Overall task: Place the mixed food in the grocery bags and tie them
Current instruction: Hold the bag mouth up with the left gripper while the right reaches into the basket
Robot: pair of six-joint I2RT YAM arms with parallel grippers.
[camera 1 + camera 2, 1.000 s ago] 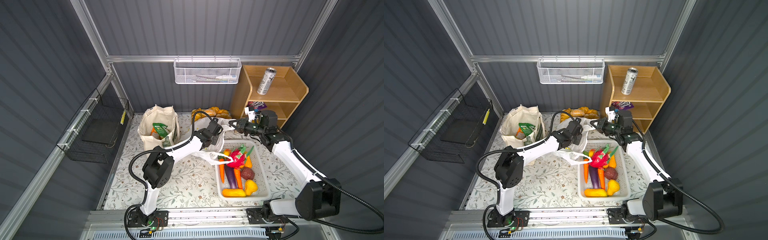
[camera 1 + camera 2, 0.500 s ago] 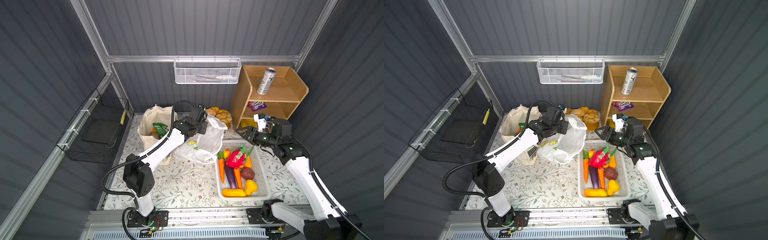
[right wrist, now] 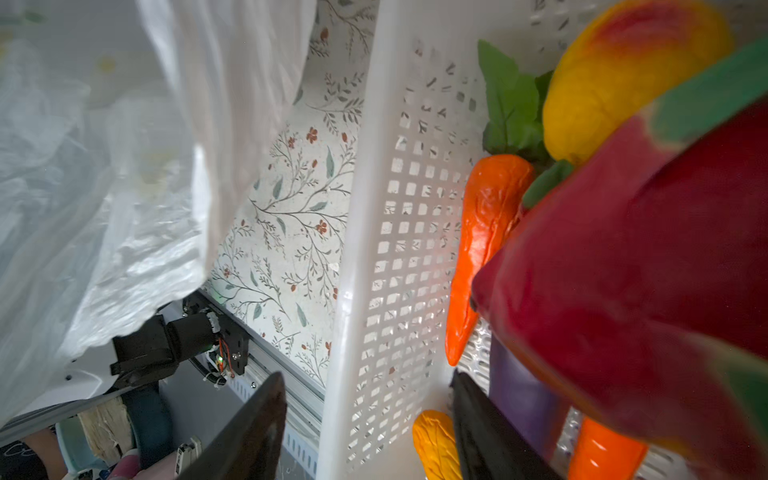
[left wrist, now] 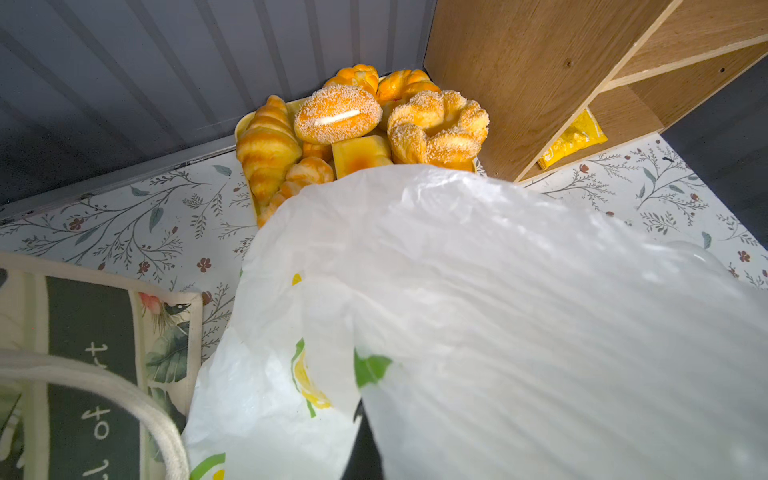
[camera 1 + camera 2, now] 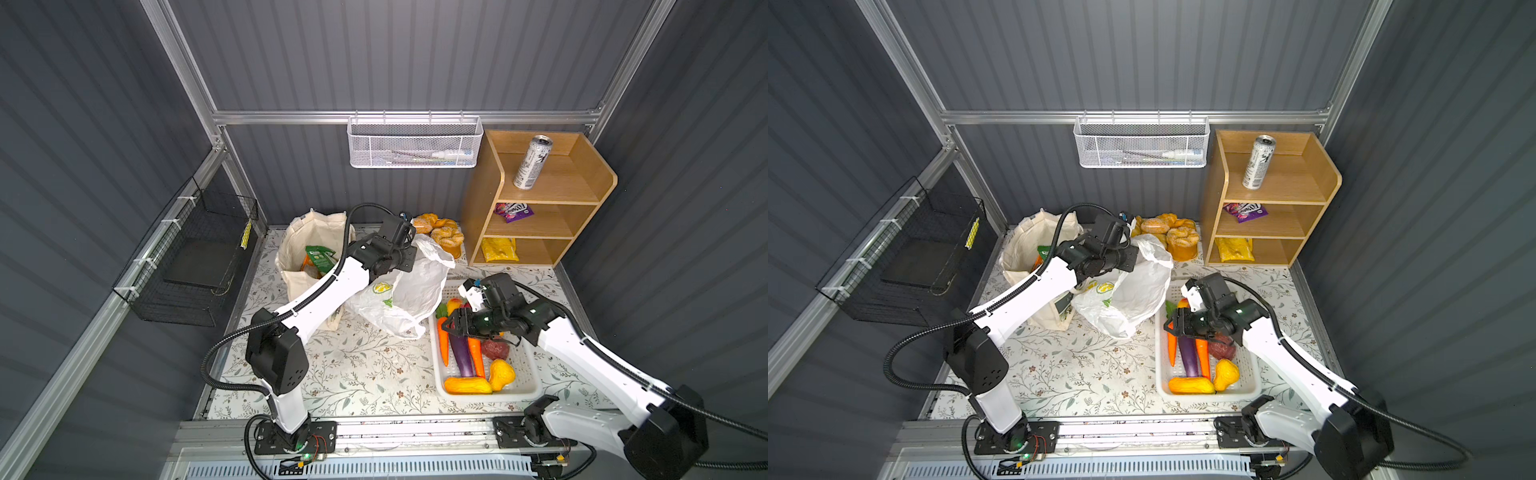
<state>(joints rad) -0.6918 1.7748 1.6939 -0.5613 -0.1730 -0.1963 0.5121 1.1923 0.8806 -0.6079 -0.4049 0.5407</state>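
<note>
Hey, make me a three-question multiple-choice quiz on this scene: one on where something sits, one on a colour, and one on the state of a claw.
1. Where is the drink can?
A) on the top shelf of the wooden unit
B) in the canvas tote
C) in the white basket

2. What colour is the packet on the bottom shelf?
A) purple
B) yellow
C) green

3. The right claw is:
A) shut on a carrot
B) shut on the plastic bag
C) open

Answers:
1 A, the can stands upright on the top shelf.
2 B, the bottom packet is yellow.
3 C, its fingers stand apart with nothing gripped between them.
</note>
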